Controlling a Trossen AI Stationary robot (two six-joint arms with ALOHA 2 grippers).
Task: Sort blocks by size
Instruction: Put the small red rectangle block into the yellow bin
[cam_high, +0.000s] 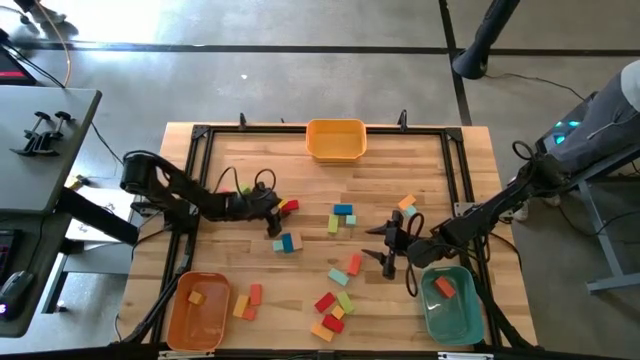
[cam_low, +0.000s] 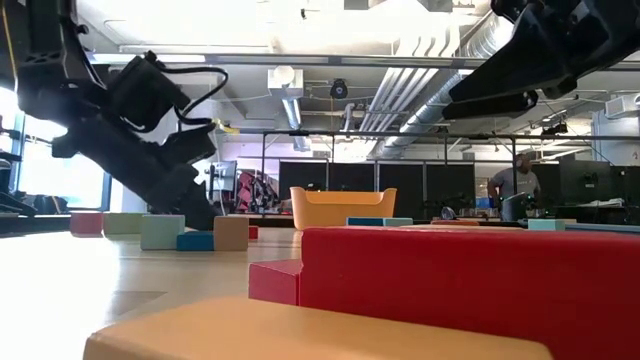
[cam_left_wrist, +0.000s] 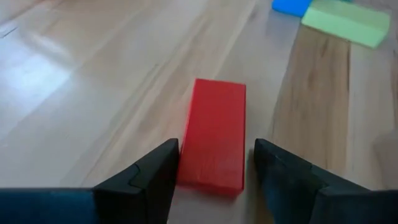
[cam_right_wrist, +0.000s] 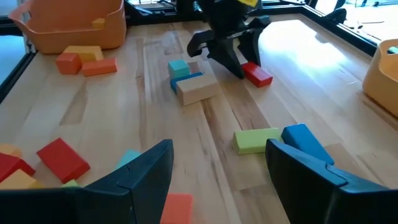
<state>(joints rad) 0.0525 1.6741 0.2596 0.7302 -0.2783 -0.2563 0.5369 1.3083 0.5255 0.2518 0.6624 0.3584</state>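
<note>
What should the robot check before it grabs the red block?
1. Left gripper jaws open: ok.
2. Red block between the jaws: ok, one end sits in the gap.
3. Jaws touching the block: not yet.
4. Nearby blocks clear: ok, the green block and blue block lie apart.
5. Right gripper out of the way: ok, open, beside the teal bin.
6. Orange bin has room: ok.

Bright, even light falls from overhead. Ceiling fixtures (cam_low: 200, 48) blow out white in the low view, where the nearest red block (cam_low: 470, 290) looms soft and unfocused. Pale glare streaks the desk (cam_right_wrist: 311, 46) in the right wrist view. Shadows beneath the blocks are faint.
</note>
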